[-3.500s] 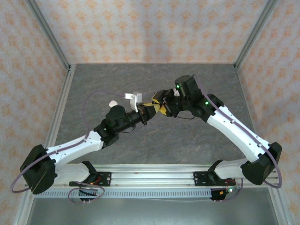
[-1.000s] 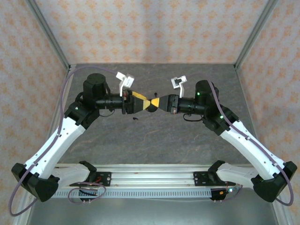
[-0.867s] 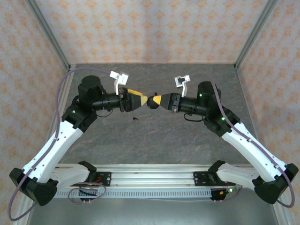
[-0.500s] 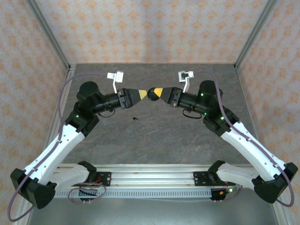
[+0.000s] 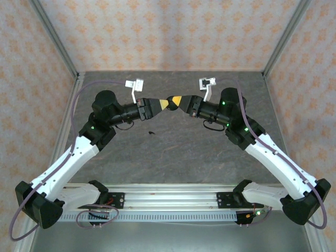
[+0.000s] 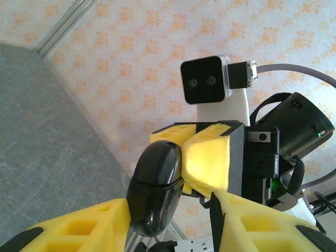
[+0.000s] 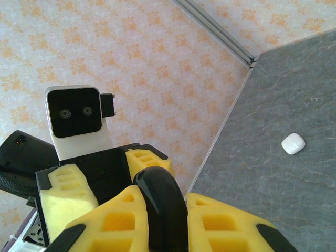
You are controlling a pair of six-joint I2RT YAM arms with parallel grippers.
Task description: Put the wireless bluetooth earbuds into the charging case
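Observation:
The black charging case (image 5: 171, 101) hangs in the air over the middle of the table, lid shut. My right gripper (image 5: 178, 100) is shut on it, and both yellow pads press its sides in the right wrist view, around the case (image 7: 160, 210). My left gripper (image 5: 164, 104) faces it from the left. Its jaws stand around the case's lower half (image 6: 157, 184): one pad (image 6: 89, 228) touches and the other pad (image 6: 252, 220) stands a little apart. A tiny black earbud (image 5: 151, 132) lies on the table below.
A small white rounded thing (image 7: 293, 143) lies on the grey table (image 5: 173, 152) towards the left. Aluminium frame posts (image 5: 52, 37) and patterned walls close the sides and back. The rail (image 5: 168, 197) with both arm bases runs along the near edge.
The left gripper drew back from the case, then came in again around it, and its jaws widened. The right gripper closed on the case and moved up.

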